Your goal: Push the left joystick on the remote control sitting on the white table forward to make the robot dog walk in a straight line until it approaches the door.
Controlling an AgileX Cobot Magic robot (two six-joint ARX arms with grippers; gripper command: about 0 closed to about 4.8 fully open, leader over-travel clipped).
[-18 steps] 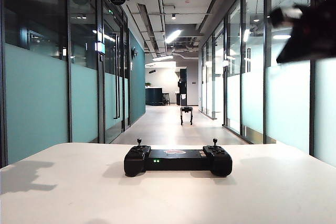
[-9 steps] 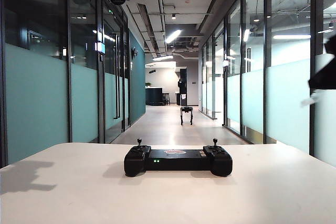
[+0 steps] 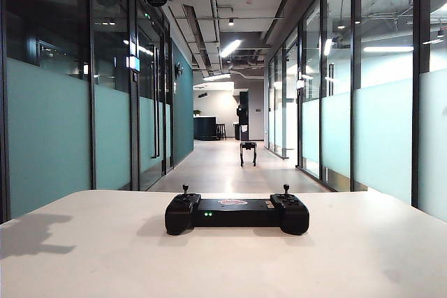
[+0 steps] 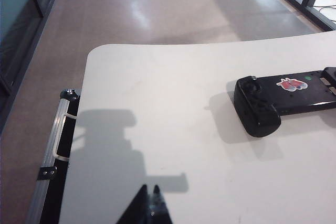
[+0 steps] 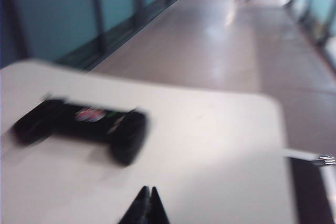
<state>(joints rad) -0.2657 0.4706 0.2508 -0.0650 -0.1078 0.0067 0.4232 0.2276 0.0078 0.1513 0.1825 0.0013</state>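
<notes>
Exterior view: the remote control (image 3: 237,213) sits flat near the far edge of the white table (image 3: 105,256), about midway between its left and right edges. The left joystick (image 3: 185,190) stands upright on the controller's left end, nothing touching it. The right stick (image 3: 286,189) stands the same on the other end. Two green lights show on the middle bar. The robot dog (image 3: 248,152) stands on its legs far down the corridor, between the glass walls. Neither of my grippers shows in this view.

Left wrist view: my left gripper (image 4: 150,206) hangs over the table near its left edge, fingertips pinched together, holding nothing. The remote control (image 4: 286,98) lies well apart from it, toward the far side; a red sticker sits on its bar.

Right wrist view: blurred. My right gripper (image 5: 146,205) is over the table, fingertips together, empty. The remote control (image 5: 84,126) is well apart from it.
</notes>
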